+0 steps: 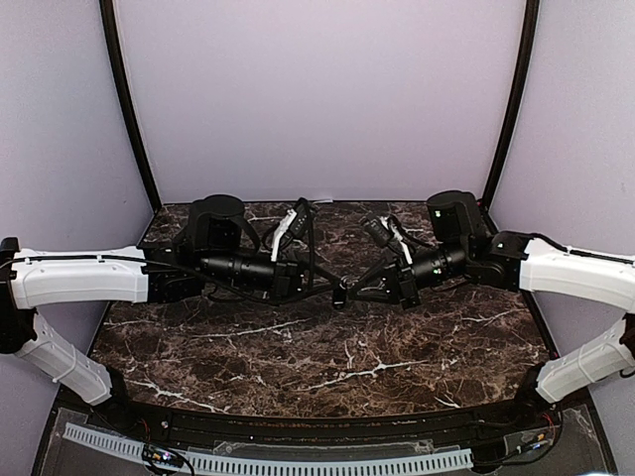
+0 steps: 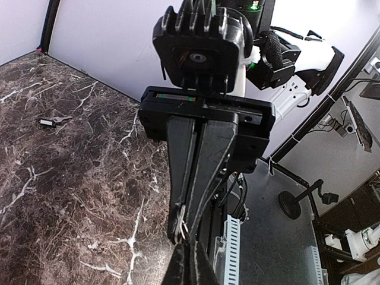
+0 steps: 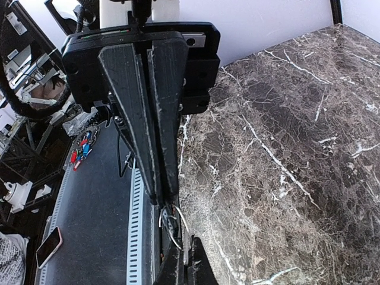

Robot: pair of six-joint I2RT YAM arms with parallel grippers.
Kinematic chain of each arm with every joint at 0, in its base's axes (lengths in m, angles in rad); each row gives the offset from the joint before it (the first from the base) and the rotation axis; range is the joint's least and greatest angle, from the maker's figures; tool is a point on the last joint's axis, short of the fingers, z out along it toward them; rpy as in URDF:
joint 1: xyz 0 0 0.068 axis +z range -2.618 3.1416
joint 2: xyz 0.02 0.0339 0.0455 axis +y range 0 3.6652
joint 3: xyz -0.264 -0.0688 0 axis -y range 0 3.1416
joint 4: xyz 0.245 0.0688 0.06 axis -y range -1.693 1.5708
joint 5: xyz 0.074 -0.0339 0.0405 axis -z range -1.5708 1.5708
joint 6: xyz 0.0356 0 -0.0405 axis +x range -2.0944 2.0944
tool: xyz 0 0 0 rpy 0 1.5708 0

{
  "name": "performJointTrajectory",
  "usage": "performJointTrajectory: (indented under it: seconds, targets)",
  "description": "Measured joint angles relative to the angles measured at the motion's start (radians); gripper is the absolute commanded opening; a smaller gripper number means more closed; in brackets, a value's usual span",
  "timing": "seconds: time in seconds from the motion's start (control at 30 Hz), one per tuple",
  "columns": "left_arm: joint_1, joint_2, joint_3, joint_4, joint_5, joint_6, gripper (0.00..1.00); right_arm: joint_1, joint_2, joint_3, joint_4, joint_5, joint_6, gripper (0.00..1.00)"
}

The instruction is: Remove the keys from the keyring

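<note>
Both grippers meet tip to tip above the middle of the table. The keyring (image 3: 174,227) is a thin silvery wire loop caught between them, also seen as the keyring (image 2: 179,227) in the left wrist view. My left gripper (image 1: 325,291) (image 2: 185,252) is shut on one side of the loop. My right gripper (image 1: 354,292) (image 3: 189,248) is shut on the other side. One of the keys (image 2: 52,121), small and dark with a white glint, lies loose on the marble far from the grippers. I cannot tell whether any key still hangs on the ring.
The dark marble table (image 1: 327,352) has white veins. A slotted white cable duct (image 1: 298,461) runs along its near edge. Black frame posts (image 1: 127,99) stand at the back corners against the pale walls.
</note>
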Motion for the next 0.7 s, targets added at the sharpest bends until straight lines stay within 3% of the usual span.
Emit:
performJointTrajectory:
  seconds: [0.3, 0.7]
  targets:
    - [0.000, 0.000, -0.003, 0.000, -0.026, 0.050, 0.00, 0.003, 0.005, 0.003, 0.008, -0.020, 0.040, 0.00]
    - [-0.035, -0.012, -0.058, 0.007, -0.214, 0.172, 0.00, 0.004, 0.034, 0.007, 0.007, -0.012, 0.083, 0.00]
